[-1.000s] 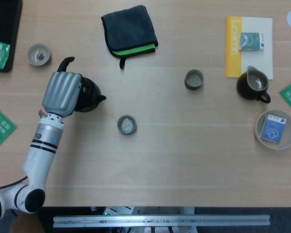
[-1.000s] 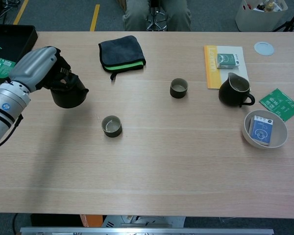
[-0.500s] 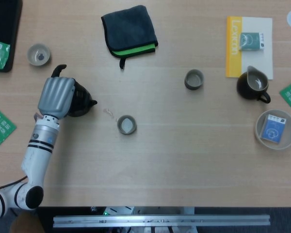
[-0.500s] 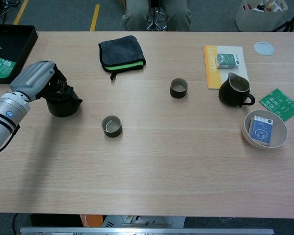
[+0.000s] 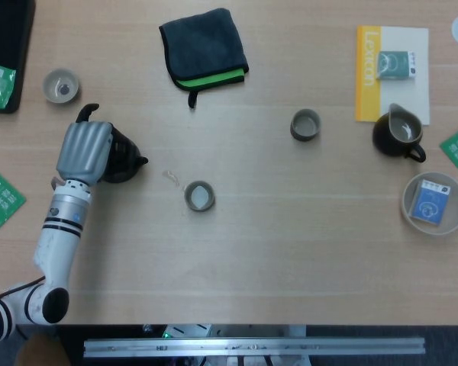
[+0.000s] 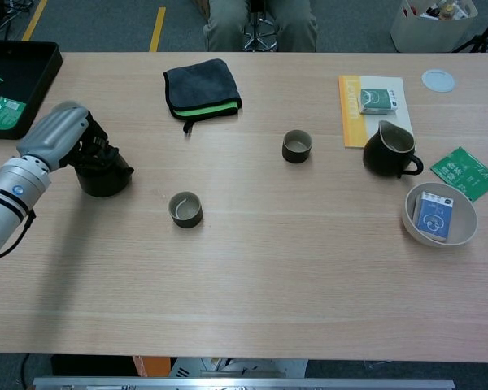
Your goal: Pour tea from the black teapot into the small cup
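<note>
over at the left of the frame, the left hand [image 5: 84,151] is wrapped around the black teapot [image 6: 106,171], fingers closed over its top and side; the teapot stands upright on the counter [image 5: 290,229], spout pointing right; the small cup [image 5: 200,196] sits right of it and a little lower, apart from the teapot, with pale liquid inside; a second cup [image 5: 305,124] stands further right toward the middle; a dark folded cloth [image 5: 203,46] lies at upper centre-left; the right hand shows in neither view.
</note>
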`<action>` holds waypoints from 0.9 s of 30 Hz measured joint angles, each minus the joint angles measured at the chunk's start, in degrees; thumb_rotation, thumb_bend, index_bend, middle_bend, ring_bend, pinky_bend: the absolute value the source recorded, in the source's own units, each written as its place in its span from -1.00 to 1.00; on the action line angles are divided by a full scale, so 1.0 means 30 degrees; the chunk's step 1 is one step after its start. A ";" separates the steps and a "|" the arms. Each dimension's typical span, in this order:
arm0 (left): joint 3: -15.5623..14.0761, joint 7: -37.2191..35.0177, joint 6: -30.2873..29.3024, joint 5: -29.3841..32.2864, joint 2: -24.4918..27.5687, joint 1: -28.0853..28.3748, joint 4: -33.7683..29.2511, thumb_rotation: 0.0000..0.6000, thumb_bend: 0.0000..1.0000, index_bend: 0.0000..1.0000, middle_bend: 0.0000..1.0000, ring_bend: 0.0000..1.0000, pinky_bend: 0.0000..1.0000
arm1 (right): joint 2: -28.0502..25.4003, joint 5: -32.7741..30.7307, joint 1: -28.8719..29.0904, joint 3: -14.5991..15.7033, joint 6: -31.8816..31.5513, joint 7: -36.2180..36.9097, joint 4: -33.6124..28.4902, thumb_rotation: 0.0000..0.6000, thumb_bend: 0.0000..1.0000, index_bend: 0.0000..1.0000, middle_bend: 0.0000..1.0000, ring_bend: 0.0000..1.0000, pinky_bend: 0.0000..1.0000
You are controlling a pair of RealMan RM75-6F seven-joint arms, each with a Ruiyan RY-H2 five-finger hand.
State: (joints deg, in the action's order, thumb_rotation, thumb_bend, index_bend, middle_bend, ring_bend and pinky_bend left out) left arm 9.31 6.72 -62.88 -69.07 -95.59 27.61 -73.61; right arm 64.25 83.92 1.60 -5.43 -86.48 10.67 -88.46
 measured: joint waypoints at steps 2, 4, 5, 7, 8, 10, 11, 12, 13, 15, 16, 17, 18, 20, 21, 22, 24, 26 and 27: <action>0.0013 -0.0115 0.0027 0.0025 -0.0077 -0.0001 0.0167 1.00 -0.15 0.65 0.82 0.42 -0.72 | 0.0004 -0.0022 -0.0010 0.0003 0.0001 0.0002 0.0009 1.00 -0.90 -0.52 -0.62 -1.00 -1.00; 0.0001 -0.0207 0.0071 0.0037 -0.0152 -0.0007 0.0392 1.00 -0.16 0.64 0.82 0.41 -0.72 | -0.0001 -0.0038 -0.0025 0.0005 -0.0006 0.0021 0.0023 1.00 -0.90 -0.52 -0.62 -1.00 -1.00; -0.0010 -0.0227 0.0105 0.0046 -0.0175 -0.0008 0.0473 1.00 -0.15 0.64 0.81 0.41 -0.72 | -0.0003 -0.0041 -0.0024 -0.0002 -0.0010 0.0023 0.0026 1.00 -0.90 -0.52 -0.62 -1.00 -1.00; -0.0030 -0.0284 0.0197 0.0081 -0.0195 -0.0012 0.0560 1.00 -0.15 0.62 0.79 0.39 -0.72 | -0.0007 -0.0030 -0.0020 -0.0001 -0.0009 0.0024 0.0019 1.00 -0.90 -0.52 -0.62 -1.00 -1.00; -0.0033 -0.0314 0.0199 0.0077 -0.0198 -0.0017 0.0578 1.00 -0.15 0.61 0.78 0.38 -0.72 | -0.0005 -0.0022 -0.0015 0.0001 -0.0006 0.0029 0.0021 1.00 -0.90 -0.52 -0.62 -1.00 -1.00; -0.0040 -0.0299 0.0190 0.0073 -0.0207 -0.0025 0.0631 1.00 -0.15 0.58 0.74 0.34 -0.72 | 0.0008 -0.0027 -0.0007 0.0006 0.0018 0.0037 0.0031 1.00 -0.90 -0.52 -0.62 -1.00 -1.00; -0.0045 -0.0253 0.0213 0.0097 -0.0202 -0.0024 0.0641 1.00 -0.15 0.57 0.72 0.32 -0.72 | 0.0016 -0.0025 0.0000 0.0004 0.0022 0.0045 0.0033 1.00 -0.90 -0.52 -0.62 -1.00 -1.00; -0.0054 -0.0176 0.0293 0.0169 -0.0179 -0.0021 0.0631 1.00 -0.15 0.56 0.70 0.30 -0.72 | 0.0018 -0.0021 0.0001 0.0004 0.0019 0.0050 0.0034 1.00 -0.90 -0.52 -0.62 -1.00 -1.00; -0.0060 -0.0104 0.0385 0.0251 -0.0145 -0.0017 0.0602 1.00 -0.15 0.53 0.67 0.28 -0.72 | 0.0016 -0.0008 -0.0002 0.0005 0.0004 0.0056 0.0038 1.00 -0.90 -0.52 -0.62 -1.00 -1.00; -0.0058 0.0071 0.0561 0.0455 -0.0028 -0.0010 0.0445 1.00 -0.16 0.46 0.60 0.22 -0.72 | 0.0006 -0.0001 -0.0010 0.0000 -0.0022 0.0065 0.0030 1.00 -0.90 -0.52 -0.62 -1.00 -1.00; -0.0052 0.0139 0.0593 0.0516 0.0029 -0.0011 0.0355 1.00 -0.15 0.42 0.56 0.19 -0.72 | 0.0000 -0.0002 -0.0016 -0.0003 -0.0038 0.0069 0.0024 1.00 -0.90 -0.52 -0.62 -1.00 -1.00; -0.0045 0.0204 0.0617 0.0570 0.0086 -0.0013 0.0260 0.99 -0.15 0.38 0.53 0.16 -0.72 | -0.0006 -0.0005 -0.0022 -0.0005 -0.0046 0.0066 0.0017 1.00 -0.90 -0.52 -0.62 -1.00 -1.00; -0.0039 0.0294 0.0655 0.0640 0.0168 -0.0014 0.0120 0.93 -0.15 0.32 0.49 0.09 -0.72 | -0.0012 -0.0005 -0.0027 -0.0004 -0.0053 0.0064 0.0012 1.00 -0.90 -0.52 -0.62 -1.00 -1.00; -0.0040 0.0454 0.0745 0.0735 0.0328 -0.0004 -0.0127 0.76 -0.15 0.21 0.41 -0.02 -0.72 | -0.0024 0.0005 -0.0035 -0.0001 -0.0069 0.0064 -0.0006 1.00 -0.90 -0.52 -0.62 -1.00 -1.00; -0.0039 0.0568 0.0818 0.0810 0.0441 0.0009 -0.0313 0.59 -0.15 0.14 0.33 -0.10 -0.72 | -0.0022 0.0008 -0.0032 -0.0003 -0.0071 0.0069 -0.0011 1.00 -0.90 -0.52 -0.62 -1.00 -1.00; -0.0035 0.0633 0.0880 0.0869 0.0527 0.0022 -0.0462 0.44 -0.16 0.09 0.26 -0.16 -0.72 | -0.0019 0.0016 -0.0028 -0.0006 -0.0074 0.0075 -0.0020 1.00 -0.90 -0.52 -0.62 -1.00 -1.00; -0.0014 0.0736 0.1041 0.1031 0.0738 0.0055 -0.0841 0.27 -0.16 0.03 0.18 -0.23 -0.72 | -0.0017 0.0015 -0.0022 -0.0013 -0.0073 0.0079 -0.0021 1.00 -0.90 -0.52 -0.62 -1.00 -1.00; 0.0007 0.0831 0.1251 0.1244 0.0943 0.0092 -0.1183 0.20 -0.16 -0.05 0.10 -0.29 -0.72 | -0.0015 0.0013 -0.0017 -0.0021 -0.0075 0.0081 -0.0018 1.00 -0.90 -0.52 -0.62 -1.00 -1.00; 0.0026 0.0906 0.1416 0.1427 0.1086 0.0124 -0.1416 0.19 -0.16 -0.06 0.09 -0.30 -0.72 | -0.0015 0.0012 -0.0020 -0.0021 -0.0081 0.0087 -0.0015 1.00 -0.90 -0.52 -0.62 -1.00 -1.00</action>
State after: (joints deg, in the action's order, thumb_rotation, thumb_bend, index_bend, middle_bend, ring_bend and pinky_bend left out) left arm 9.39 9.44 -58.63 -64.78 -92.34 27.98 -77.86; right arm 64.20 83.96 1.54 -5.49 -86.72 10.93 -88.51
